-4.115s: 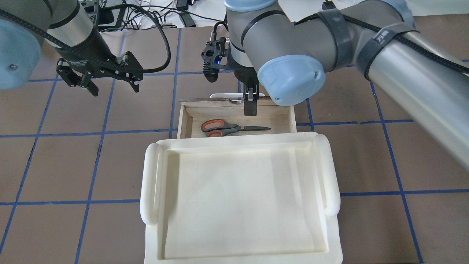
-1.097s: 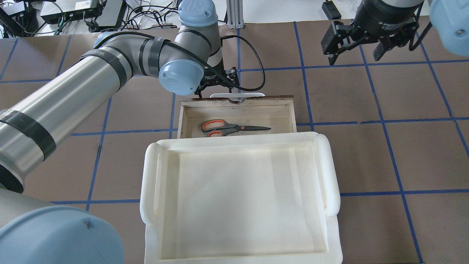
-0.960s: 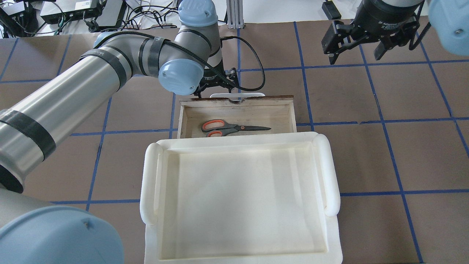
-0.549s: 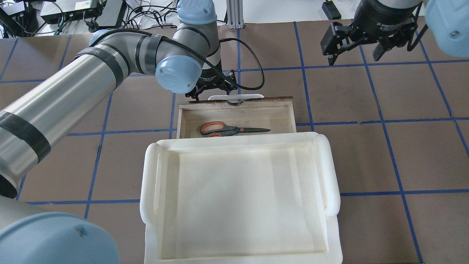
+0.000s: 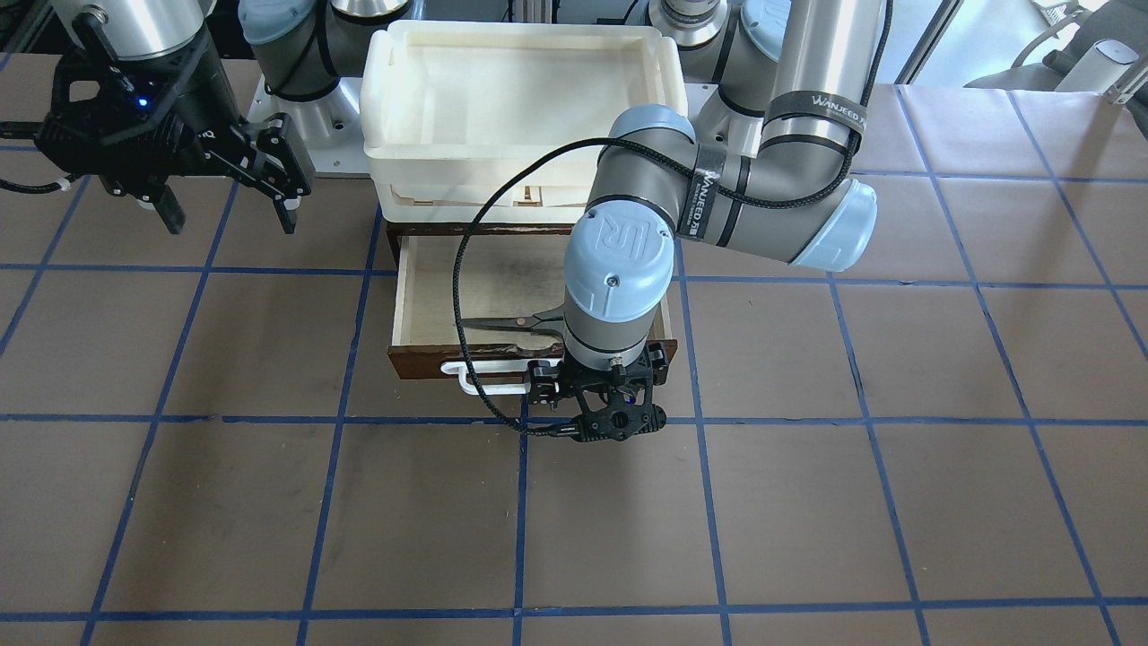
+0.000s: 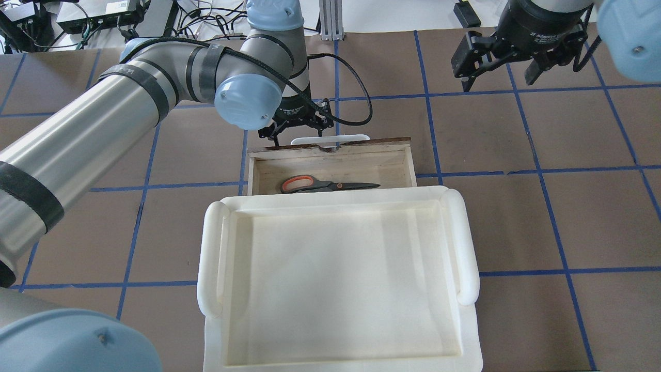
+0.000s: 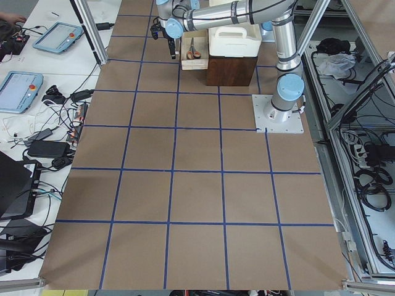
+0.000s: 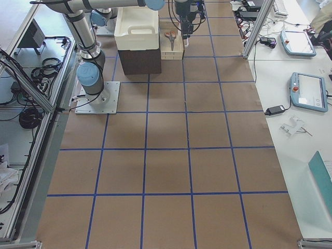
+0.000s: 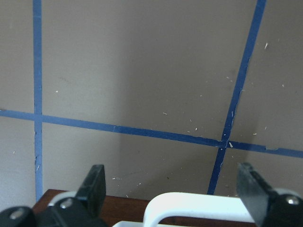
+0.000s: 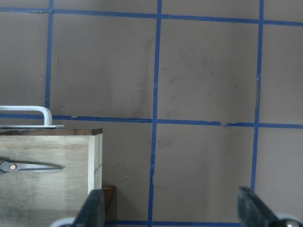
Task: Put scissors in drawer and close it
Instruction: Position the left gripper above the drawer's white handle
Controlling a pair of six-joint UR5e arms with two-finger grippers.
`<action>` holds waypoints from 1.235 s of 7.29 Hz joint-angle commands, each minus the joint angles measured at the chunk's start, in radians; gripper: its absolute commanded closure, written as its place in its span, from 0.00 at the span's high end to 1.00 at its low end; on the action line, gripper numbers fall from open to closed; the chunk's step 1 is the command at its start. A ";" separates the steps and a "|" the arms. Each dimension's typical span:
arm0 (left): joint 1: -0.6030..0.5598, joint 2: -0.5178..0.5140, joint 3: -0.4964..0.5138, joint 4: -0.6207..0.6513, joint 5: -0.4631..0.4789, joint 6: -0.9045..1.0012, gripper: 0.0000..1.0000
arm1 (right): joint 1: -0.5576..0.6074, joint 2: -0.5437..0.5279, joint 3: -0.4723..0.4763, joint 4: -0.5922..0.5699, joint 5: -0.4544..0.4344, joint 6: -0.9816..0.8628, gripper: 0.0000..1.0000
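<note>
The drawer (image 6: 330,160) of dark brown wood stands partly open under the white tray. The scissors (image 6: 320,184) lie inside it, orange handles to the left; they also show in the front view (image 5: 511,320) and the right wrist view (image 10: 23,166). My left gripper (image 6: 299,130) is open at the drawer's front, pointing down. Its fingers (image 9: 97,184) are at one end of the white bar handle (image 9: 199,203). My right gripper (image 6: 500,77) is open and empty, raised far to the right of the drawer.
A large white tray (image 6: 209,258) sits on top of the dark cabinet and covers the drawer's rear part. Cables and electronics (image 6: 103,15) lie beyond the table's far edge. Brown table with blue grid lines surrounds the cabinet.
The drawer has slid a little toward the cabinet with my left gripper at its front; the scissors' lower handle is now under the tray rim. Earlier, my right gripper left the drawer.
</note>
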 commanded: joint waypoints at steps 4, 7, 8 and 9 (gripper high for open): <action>-0.006 -0.049 0.047 0.003 -0.047 -0.111 1.00 | 0.000 -0.002 0.003 0.001 -0.009 -0.005 1.00; -0.006 -0.033 0.047 -0.065 -0.055 -0.147 1.00 | 0.000 -0.002 0.003 0.001 -0.011 -0.005 1.00; -0.006 -0.029 0.047 -0.077 -0.055 -0.147 1.00 | 0.000 -0.003 0.003 0.001 -0.011 -0.005 1.00; -0.006 -0.033 0.046 -0.079 -0.055 -0.147 1.00 | 0.000 -0.002 0.003 0.000 -0.011 -0.005 1.00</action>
